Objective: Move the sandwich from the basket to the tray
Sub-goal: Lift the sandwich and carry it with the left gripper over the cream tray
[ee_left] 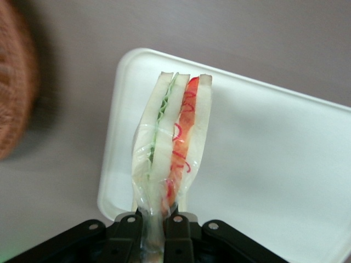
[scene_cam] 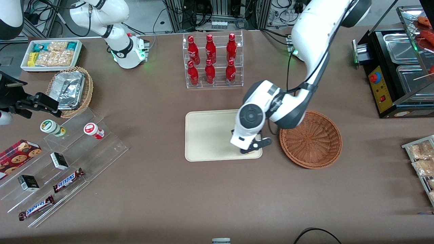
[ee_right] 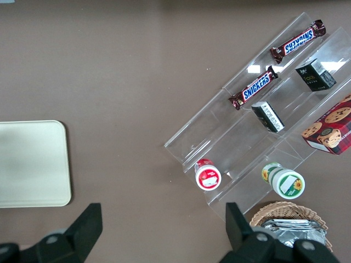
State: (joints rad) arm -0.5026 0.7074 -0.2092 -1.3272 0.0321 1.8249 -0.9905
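Sandwich (ee_left: 173,137), wrapped wedge, clamped by gripper (ee_left: 154,224) above tray (ee_left: 274,164).
Long axis runs outward from fingers; basket (scene_cam: 312,140) lies beside, empty.

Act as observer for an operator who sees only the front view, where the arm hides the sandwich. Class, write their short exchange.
Operator: Is the sandwich gripped?
Observer: Yes. The wrist view shows the gripper shut on the sandwich, pinching its wrapper.
Operator: Where does it hang?
Observer: Over the tray, near the corner beside the basket.
Operator: What fillings show?
Observer: Green in one layer, red-orange in the other.
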